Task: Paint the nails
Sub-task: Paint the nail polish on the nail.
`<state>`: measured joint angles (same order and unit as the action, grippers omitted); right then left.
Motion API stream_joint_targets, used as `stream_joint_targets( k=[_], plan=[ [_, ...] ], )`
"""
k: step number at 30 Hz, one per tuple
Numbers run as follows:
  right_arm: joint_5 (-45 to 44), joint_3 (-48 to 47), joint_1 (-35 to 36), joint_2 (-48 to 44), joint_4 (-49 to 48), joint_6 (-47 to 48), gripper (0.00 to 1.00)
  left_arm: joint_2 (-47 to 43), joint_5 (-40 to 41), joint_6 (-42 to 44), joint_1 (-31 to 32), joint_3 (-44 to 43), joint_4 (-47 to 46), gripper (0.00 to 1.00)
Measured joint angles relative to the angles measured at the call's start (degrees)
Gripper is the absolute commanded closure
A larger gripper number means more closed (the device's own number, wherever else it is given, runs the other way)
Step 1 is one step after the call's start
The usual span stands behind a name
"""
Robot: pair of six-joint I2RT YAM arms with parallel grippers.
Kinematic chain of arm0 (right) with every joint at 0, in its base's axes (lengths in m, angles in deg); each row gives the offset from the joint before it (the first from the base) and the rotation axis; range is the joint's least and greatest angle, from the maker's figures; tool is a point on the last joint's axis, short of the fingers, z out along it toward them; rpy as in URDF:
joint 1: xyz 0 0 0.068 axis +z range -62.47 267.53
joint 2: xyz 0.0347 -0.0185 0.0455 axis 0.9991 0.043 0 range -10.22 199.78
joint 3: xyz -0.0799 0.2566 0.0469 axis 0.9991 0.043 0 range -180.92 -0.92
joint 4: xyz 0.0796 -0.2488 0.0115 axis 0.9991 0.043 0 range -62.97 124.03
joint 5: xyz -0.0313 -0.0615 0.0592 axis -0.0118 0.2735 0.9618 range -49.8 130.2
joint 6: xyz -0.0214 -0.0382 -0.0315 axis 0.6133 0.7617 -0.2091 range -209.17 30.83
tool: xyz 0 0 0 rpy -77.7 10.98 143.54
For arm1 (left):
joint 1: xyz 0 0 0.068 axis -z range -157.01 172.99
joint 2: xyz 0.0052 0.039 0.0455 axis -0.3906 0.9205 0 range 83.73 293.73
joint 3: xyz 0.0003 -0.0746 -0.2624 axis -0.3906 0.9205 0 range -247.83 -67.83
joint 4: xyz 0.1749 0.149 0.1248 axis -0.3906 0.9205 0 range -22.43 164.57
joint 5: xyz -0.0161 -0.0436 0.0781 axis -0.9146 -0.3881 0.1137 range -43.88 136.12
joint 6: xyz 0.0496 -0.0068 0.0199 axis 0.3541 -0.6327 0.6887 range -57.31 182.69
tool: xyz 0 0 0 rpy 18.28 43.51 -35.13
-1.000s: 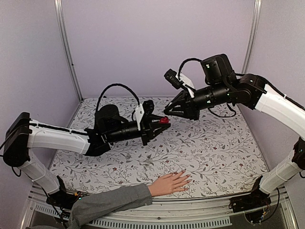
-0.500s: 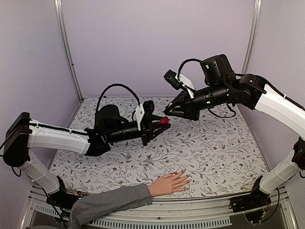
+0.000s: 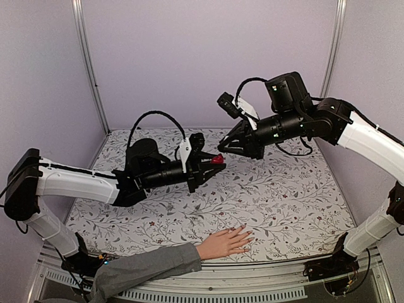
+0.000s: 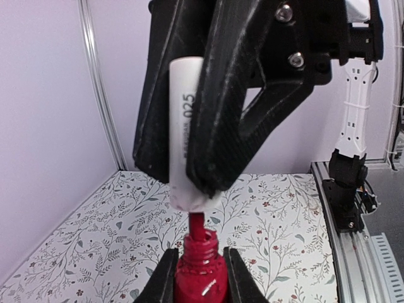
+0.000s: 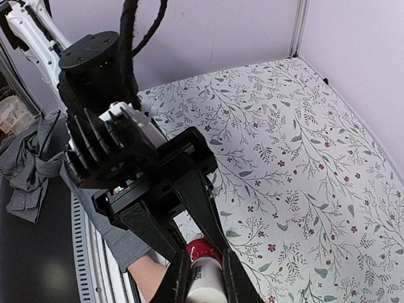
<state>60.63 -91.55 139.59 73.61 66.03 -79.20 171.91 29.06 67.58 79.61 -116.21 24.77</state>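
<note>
A pale hand (image 3: 226, 242) with a grey sleeve (image 3: 142, 268) lies flat at the near table edge. Its nails (image 3: 250, 234) are too small to tell their colour. My left gripper (image 3: 213, 163) is shut on a small red bottle (image 3: 217, 160), held high above the middle of the table; it shows between the fingers in the left wrist view (image 4: 201, 276). My right gripper (image 3: 222, 149) is shut on the white cap (image 4: 185, 126), whose red brush stem (image 4: 197, 226) enters the bottle neck. The right wrist view shows the cap (image 5: 207, 283) over the bottle (image 5: 203, 246).
The floral tablecloth (image 3: 284, 196) covers the table. Lilac walls and metal posts (image 3: 88, 63) enclose it on three sides. Both arms meet above the table's middle, well above and behind the hand. Part of the sleeve shows in the right wrist view (image 5: 120, 243).
</note>
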Motion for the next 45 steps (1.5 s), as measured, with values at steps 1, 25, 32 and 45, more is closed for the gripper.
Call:
stream_joint_targets(
  k=[1,25,32,45],
  plan=[
    [-0.15,0.00,0.00,0.00,0.00,0.00,1.00,0.00,0.00,0.00,0.02,0.00,0.00,1.00],
    [-2.47,0.55,0.00,-1.92,0.15,0.13,1.00,0.48,0.00,-0.17,0.00,0.00,-0.07,1.00],
    [-3.72,1.53,0.00,-3.41,0.46,0.11,1.00,0.48,0.00,-0.42,0.00,0.00,-0.13,1.00],
    [-5.35,3.45,0.00,-6.58,0.31,-1.44,1.00,0.48,0.07,-0.46,0.00,0.02,-0.24,1.00]
  ],
)
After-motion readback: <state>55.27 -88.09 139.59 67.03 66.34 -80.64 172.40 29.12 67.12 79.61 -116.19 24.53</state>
